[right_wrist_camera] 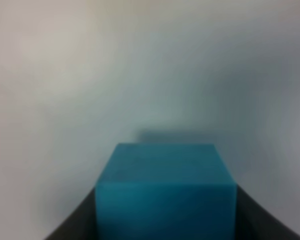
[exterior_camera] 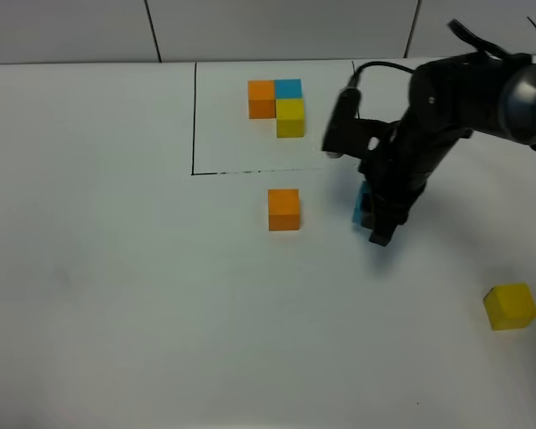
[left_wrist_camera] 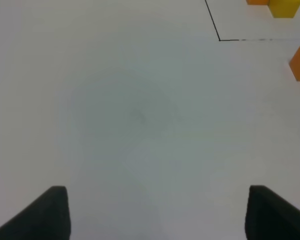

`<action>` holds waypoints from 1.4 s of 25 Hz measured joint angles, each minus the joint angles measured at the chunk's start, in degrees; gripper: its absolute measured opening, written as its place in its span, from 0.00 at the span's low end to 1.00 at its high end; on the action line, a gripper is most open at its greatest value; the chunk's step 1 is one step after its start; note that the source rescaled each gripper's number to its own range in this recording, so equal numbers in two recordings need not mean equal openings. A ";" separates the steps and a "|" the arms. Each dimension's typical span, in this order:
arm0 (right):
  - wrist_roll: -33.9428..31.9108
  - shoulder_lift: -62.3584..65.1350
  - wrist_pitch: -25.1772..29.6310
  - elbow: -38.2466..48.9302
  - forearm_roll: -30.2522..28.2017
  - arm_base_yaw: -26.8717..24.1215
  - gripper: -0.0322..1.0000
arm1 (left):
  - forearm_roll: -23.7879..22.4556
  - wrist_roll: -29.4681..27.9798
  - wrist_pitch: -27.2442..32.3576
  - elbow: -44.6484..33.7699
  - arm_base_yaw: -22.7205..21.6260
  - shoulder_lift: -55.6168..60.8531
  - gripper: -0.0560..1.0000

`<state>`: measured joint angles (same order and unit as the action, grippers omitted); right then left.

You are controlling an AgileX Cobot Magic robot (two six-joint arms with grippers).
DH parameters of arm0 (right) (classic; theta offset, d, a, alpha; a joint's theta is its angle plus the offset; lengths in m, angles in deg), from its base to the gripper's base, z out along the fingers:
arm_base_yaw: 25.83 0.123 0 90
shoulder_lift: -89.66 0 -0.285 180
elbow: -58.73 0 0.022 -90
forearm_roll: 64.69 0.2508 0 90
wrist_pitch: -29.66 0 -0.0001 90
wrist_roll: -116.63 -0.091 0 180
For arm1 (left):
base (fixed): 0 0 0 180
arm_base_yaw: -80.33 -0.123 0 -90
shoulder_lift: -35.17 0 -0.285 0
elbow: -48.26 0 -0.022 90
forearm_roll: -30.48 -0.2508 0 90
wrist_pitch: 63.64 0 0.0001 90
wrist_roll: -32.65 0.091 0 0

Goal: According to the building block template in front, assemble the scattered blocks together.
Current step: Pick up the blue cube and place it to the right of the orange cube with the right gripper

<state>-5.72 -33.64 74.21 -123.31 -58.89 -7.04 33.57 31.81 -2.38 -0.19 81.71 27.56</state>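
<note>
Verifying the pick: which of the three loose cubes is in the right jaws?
The blue cube, clamped in the right jaws. The orange cube sits free just outside the template frame; the yellow cube sits far right, untouched.

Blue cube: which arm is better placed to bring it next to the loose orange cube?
The right: the right hand is shut on the blue cube, close beside the loose orange cube. The left hand hangs open over the table, holding nothing.
</note>
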 joint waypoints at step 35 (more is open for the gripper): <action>9.88 -18.29 14.85 -24.26 1.64 4.55 0.05 | 0.00 -0.06 0.00 0.00 0.00 0.00 0.57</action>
<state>4.16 -51.93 89.06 -147.56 -57.25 -2.49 33.57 31.75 -2.38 -0.19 81.71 27.56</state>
